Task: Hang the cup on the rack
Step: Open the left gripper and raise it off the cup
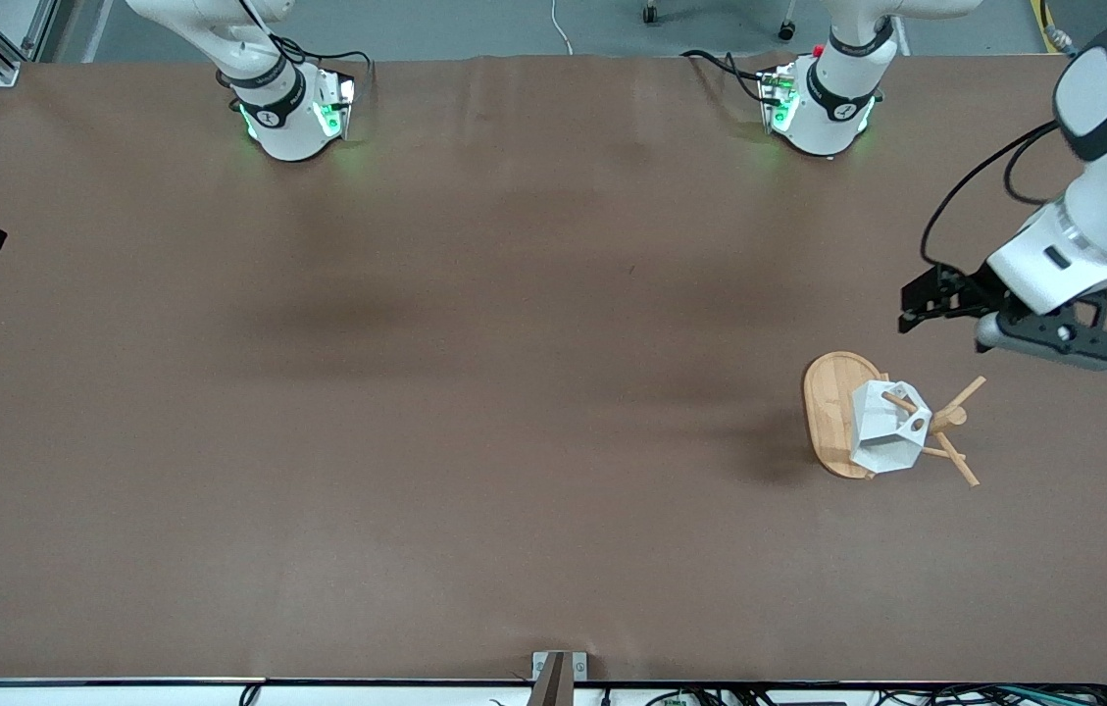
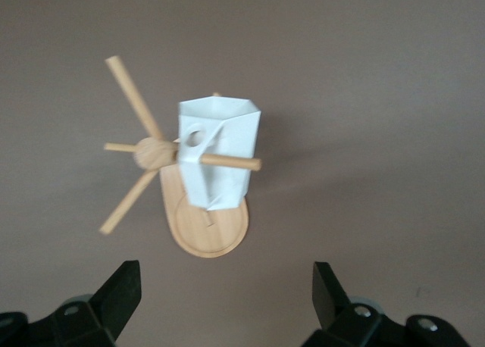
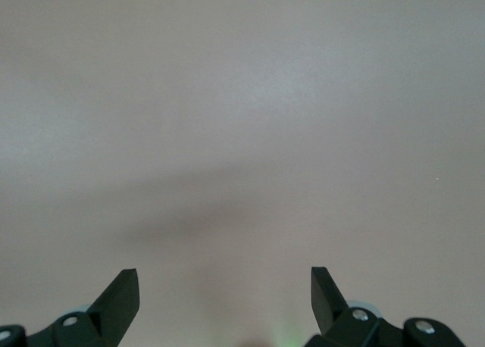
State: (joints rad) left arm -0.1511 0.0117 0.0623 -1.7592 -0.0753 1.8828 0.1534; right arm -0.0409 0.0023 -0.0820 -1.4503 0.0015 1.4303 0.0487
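The white faceted cup (image 1: 881, 436) hangs on the bamboo rack (image 1: 828, 412), a peg passing through the loop of its handle. The rack stands toward the left arm's end of the table. In the left wrist view the cup (image 2: 220, 150) hangs from a peg beside the rack's post, over the oval base (image 2: 208, 241). My left gripper (image 1: 911, 306) is open and empty in the air, apart from the rack; its open jaws show in the left wrist view (image 2: 226, 286). My right gripper (image 3: 225, 290) is open and empty over bare table, at the far left edge of the front view.
Brown table cover (image 1: 475, 392) spans the whole surface. The two arm bases (image 1: 288, 108) stand along the edge farthest from the front camera. A small bracket (image 1: 558, 672) sits at the edge nearest the front camera.
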